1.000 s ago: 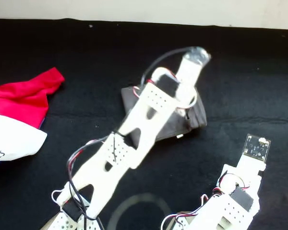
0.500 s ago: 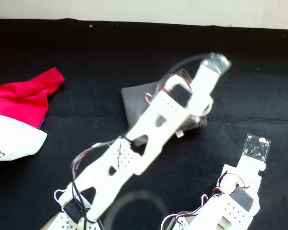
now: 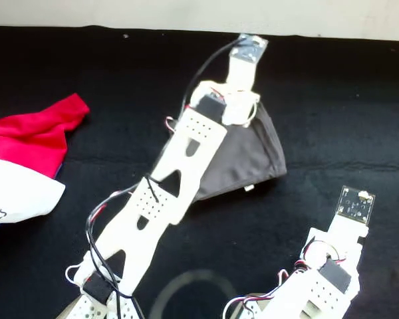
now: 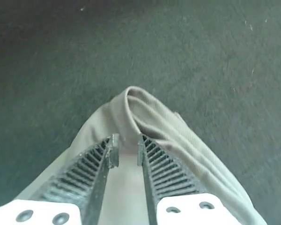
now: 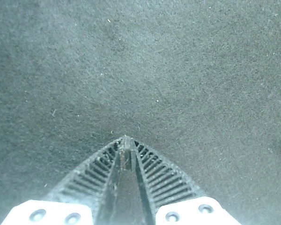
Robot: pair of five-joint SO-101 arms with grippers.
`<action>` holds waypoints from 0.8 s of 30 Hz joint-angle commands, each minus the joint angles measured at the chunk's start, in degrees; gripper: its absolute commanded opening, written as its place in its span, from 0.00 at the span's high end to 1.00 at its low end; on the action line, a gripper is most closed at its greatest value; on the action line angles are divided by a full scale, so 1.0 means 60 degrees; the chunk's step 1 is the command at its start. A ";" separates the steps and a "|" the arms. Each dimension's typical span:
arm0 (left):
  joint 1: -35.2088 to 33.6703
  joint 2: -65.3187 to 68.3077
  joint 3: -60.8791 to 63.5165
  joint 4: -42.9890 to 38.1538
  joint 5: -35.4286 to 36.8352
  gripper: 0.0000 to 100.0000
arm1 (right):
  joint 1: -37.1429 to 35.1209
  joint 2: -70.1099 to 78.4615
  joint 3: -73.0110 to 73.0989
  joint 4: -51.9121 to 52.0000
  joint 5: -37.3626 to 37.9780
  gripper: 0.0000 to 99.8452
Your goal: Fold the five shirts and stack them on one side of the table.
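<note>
A grey shirt [image 3: 246,159] lies in a rough, pointed fold at the middle of the black table [image 3: 359,100]. My left arm stretches across it from the near left. My left gripper [image 3: 242,106] sits at the shirt's far corner. In the left wrist view this gripper [image 4: 126,150] is part open, pinching a raised pleat of the grey shirt [image 4: 152,115], which peaks just beyond the fingertips [image 4: 113,145]. My right arm [image 3: 332,262] rests at the near right. The right gripper [image 5: 126,147] is shut with nothing in it, over bare black cloth.
A red shirt [image 3: 40,133] and a white shirt [image 3: 13,189] are heaped at the left edge, over a bit of blue cloth. Bare black table lies on the right and along the far side.
My left arm swung from the shirt's right side toward the far edge. It dragged the shirt's far corner along, so the squarish fold became a pointed shape. The right arm stayed still.
</note>
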 commanded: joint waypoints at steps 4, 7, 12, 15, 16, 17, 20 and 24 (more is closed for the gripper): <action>0.0476 0.0432 -0.0330 -0.1553 -0.0044 0.91 | 0.0007 -0.0125 0.0711 0.0037 0.0088 0.99; 0.0769 0.0623 -0.0330 -0.2212 -0.0044 0.91 | 0.0007 -0.0125 0.0711 0.0037 0.0088 0.99; 0.0974 0.0593 -0.0359 -0.2344 -0.0044 0.91 | 0.0007 -0.0125 0.0711 0.0037 0.0088 0.99; 0.0842 -0.0007 -0.0344 -0.1875 -0.0044 0.91 | 0.0007 -0.0125 0.0711 0.0037 0.0088 0.99; 0.0813 -0.0271 -0.0344 -0.1568 -0.0044 0.91 | 0.0007 -0.0125 0.0711 0.0037 0.0088 0.99; 0.0799 -0.0579 -0.0344 -0.1245 -0.0044 0.91 | 0.0007 -0.0125 0.0711 0.0037 0.0088 0.99; 0.0681 -0.1604 -0.0344 0.0059 -0.0044 0.91 | 0.0007 -0.0125 0.0711 0.0037 0.0088 0.99; 0.0432 -0.2967 -0.0344 0.2330 -0.0044 0.91 | 0.0007 -0.0139 0.0711 0.0051 0.0088 0.99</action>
